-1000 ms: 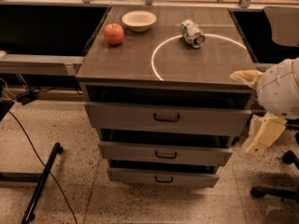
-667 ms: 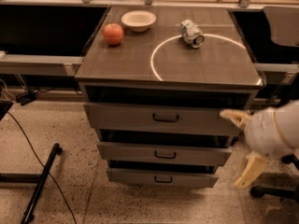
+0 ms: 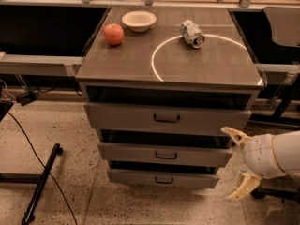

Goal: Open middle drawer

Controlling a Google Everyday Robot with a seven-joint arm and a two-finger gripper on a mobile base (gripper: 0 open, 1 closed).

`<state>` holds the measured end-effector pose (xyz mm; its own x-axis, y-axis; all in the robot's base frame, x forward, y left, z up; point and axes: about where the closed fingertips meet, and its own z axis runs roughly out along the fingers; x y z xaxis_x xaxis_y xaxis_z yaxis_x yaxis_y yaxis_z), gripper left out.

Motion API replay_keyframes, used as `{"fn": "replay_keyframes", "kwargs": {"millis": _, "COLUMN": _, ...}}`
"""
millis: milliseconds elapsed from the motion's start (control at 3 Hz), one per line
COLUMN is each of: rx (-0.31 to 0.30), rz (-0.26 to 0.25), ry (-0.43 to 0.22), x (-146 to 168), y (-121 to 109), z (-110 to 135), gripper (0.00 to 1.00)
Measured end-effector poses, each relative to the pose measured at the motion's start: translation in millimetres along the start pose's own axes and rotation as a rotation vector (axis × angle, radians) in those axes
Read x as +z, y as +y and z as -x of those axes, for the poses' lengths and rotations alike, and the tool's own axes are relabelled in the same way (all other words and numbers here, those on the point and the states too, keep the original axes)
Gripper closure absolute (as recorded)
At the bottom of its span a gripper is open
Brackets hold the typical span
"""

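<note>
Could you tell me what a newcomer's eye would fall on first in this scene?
The grey cabinet fills the centre, with the middle drawer and its small black handle between a taller drawer above and a slimmer one below. On top sit a red apple, a white bowl and a crushed can lying on a white ring. At lower right the cream claw hovers open beside the drawers, away from the handle.

Cabinet top (image 3: 126, 62) carries an apple (image 3: 113, 33), a white bowl (image 3: 138, 20) and a dented can (image 3: 193, 33) on its side at the white ring (image 3: 154, 67). Gripper (image 3: 232, 164) sits low right of the cabinet, fingers spread.
</note>
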<state>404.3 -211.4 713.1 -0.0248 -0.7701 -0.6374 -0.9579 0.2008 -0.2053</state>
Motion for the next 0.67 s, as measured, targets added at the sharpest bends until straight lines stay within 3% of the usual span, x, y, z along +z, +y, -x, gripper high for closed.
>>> {"fn": "replay_keyframes", "kwargs": {"millis": 333, "rx": -0.002, "rz": 0.071, "ry": 0.017, "x": 53, "y": 10, "z": -10, "gripper": 0.00}}
{"fn": "replay_keyframes", "kwargs": {"millis": 667, "rx": -0.004, "rz": 0.198, "ry": 0.005, "x": 141, "y": 48, "z": -54, "gripper": 0.00}}
